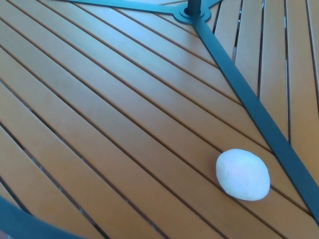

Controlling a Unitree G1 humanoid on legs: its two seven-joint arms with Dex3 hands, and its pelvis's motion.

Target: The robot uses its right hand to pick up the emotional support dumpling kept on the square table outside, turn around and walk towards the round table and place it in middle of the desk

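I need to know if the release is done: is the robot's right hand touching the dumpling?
No: the white dumpling lies alone on the slatted table, with no hand in view.

Bright, even daylight fell on the slatted table [124,124], palest toward 1 o'clock; shadows were faint and focus slightly soft.

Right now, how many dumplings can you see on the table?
1. The white dumpling lies on the wooden slats at lower right, just left of the dark metal bar. Others may lie outside the picture.
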